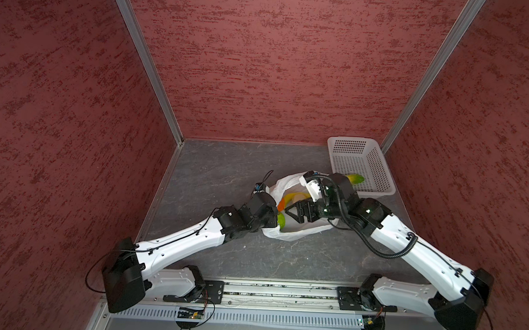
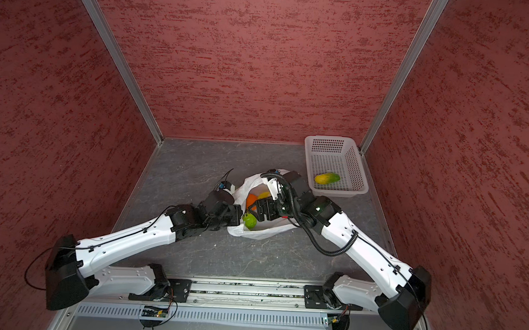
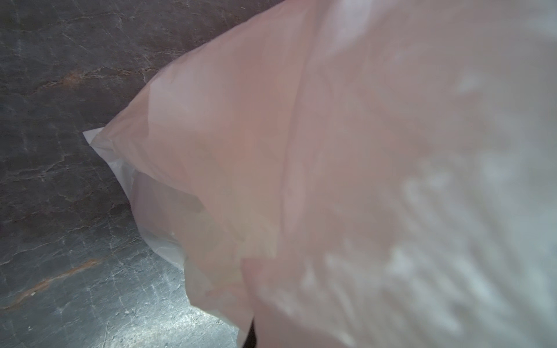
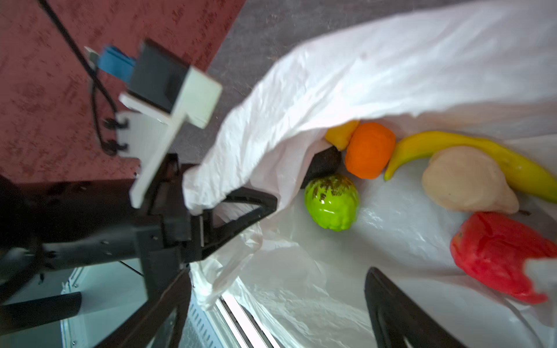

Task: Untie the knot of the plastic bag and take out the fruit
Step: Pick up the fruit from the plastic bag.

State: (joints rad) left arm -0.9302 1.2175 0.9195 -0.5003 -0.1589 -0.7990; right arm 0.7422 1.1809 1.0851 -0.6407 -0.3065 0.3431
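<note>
The white plastic bag (image 1: 303,231) (image 2: 269,232) lies on the grey floor with its mouth open. No knot shows. My left gripper (image 2: 239,215) (image 4: 265,205) is shut on the bag's rim and holds it up; film (image 3: 331,150) covers the left wrist view. My right gripper (image 1: 288,211) (image 4: 280,316) is open over the mouth, above the bag's lower sheet. Fruit lies inside: a green piece (image 4: 331,205) (image 2: 250,221), an orange one (image 4: 369,150), a long yellow one (image 4: 452,144), a whitish one (image 4: 464,180), a red one (image 4: 497,256) and a dark one (image 4: 324,164).
A white perforated basket (image 1: 361,164) (image 2: 337,162) stands at the back right by the wall, with a yellow-green fruit (image 2: 327,178) in it. Red walls close in three sides. The arms' mounting rail (image 1: 267,291) runs along the front edge.
</note>
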